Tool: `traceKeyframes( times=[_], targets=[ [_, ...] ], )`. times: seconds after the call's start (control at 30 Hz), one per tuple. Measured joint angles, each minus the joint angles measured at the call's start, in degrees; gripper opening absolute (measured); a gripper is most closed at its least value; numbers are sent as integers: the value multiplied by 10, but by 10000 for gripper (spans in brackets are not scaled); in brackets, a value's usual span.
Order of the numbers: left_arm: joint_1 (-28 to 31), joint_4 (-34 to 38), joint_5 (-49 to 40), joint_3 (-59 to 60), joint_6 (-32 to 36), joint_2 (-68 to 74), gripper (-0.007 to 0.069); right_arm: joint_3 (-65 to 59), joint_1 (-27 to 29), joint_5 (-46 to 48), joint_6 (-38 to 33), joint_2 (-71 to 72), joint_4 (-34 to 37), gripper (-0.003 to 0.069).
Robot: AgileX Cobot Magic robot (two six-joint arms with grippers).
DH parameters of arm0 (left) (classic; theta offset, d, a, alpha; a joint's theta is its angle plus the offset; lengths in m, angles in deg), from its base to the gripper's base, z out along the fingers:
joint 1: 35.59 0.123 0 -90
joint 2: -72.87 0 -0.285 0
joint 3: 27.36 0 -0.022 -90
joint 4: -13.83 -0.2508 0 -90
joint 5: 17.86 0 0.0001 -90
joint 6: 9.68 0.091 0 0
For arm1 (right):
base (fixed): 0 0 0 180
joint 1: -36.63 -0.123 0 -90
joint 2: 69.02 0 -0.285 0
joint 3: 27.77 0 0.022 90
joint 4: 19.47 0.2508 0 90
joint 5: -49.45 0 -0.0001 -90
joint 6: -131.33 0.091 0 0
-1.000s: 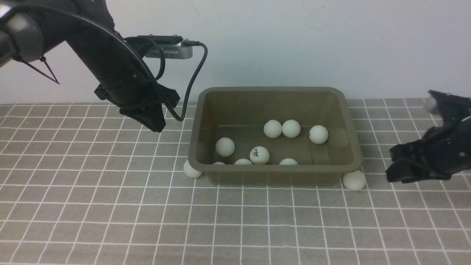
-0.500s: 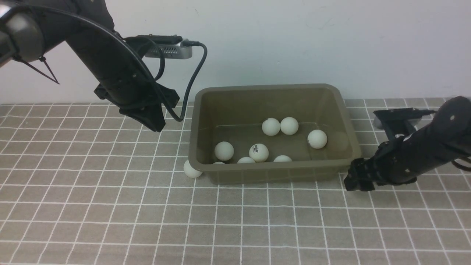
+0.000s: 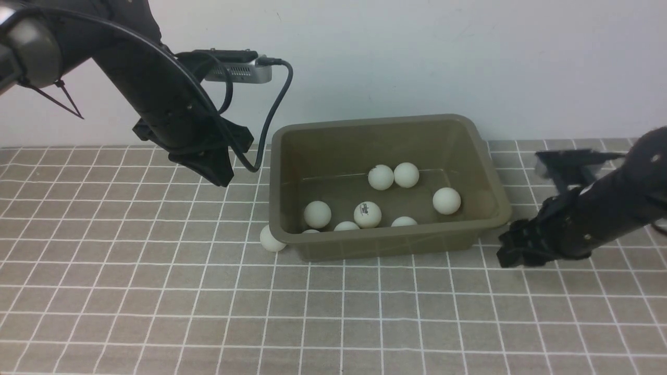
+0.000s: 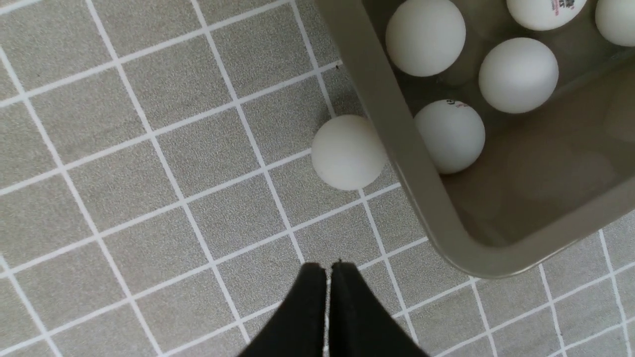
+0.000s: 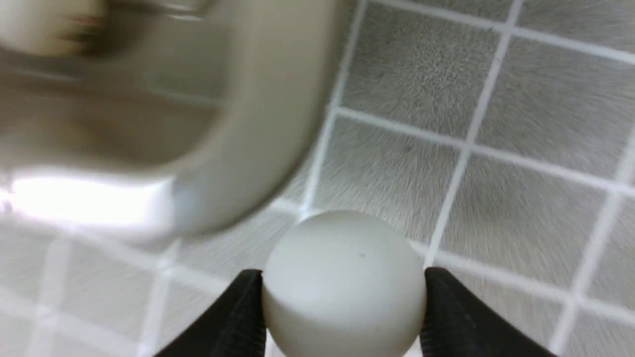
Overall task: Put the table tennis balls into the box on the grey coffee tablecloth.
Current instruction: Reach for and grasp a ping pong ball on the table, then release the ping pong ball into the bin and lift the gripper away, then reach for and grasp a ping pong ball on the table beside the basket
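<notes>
Right gripper point(image 3: 513, 249) has its fingers clamped on either side of the held ball point(image 5: 342, 282), just off the box's point(image 3: 391, 244) right front corner, down near the tablecloth point(image 3: 156, 291). Left gripper point(image 4: 326, 270) is pinched together with nothing in it, hovering beside the box's left side. Seven or eight balls point(image 3: 367, 214) sit inside the box, and a loose ball point(image 3: 271, 238) is tucked against its left front corner. Mostly done I'd say, two to go.
</notes>
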Motion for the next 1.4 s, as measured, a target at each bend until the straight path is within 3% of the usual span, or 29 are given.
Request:
traceKeyframes(
  times=[0.2,0.43,0.67,0.73,0.87,0.93,1.0,1.07,1.17,1.4],
  targets=[
    [0,1,0,0,0,0,-4,37,-11,24,3,87,49,363],
    [0,1,0,0,0,0,-4,173,-42,51,0,-17,85,363],
    [0,1,0,0,0,0,-4,265,-45,94,7,-144,60,500],
    [0,1,0,0,0,0,-4,269,-45,95,14,-156,49,503],
    [0,-1,0,0,-1,0,-4,272,-45,103,45,-168,8,411],
    [0,-1,0,0,-2,0,-4,274,-45,108,67,-170,-30,310],
    [0,-1,0,0,-7,0,-4,275,-45,118,102,-172,-89,142],
    [-2,-1,0,0,-7,0,-4,275,-43,136,131,-172,-139,48],
    [-12,-1,0,0,-9,0,-4,275,-30,170,155,-170,-175,-3],
    [-47,-12,0,0,-15,0,-4,275,-11,237,155,-125,-160,-13]
  ],
)
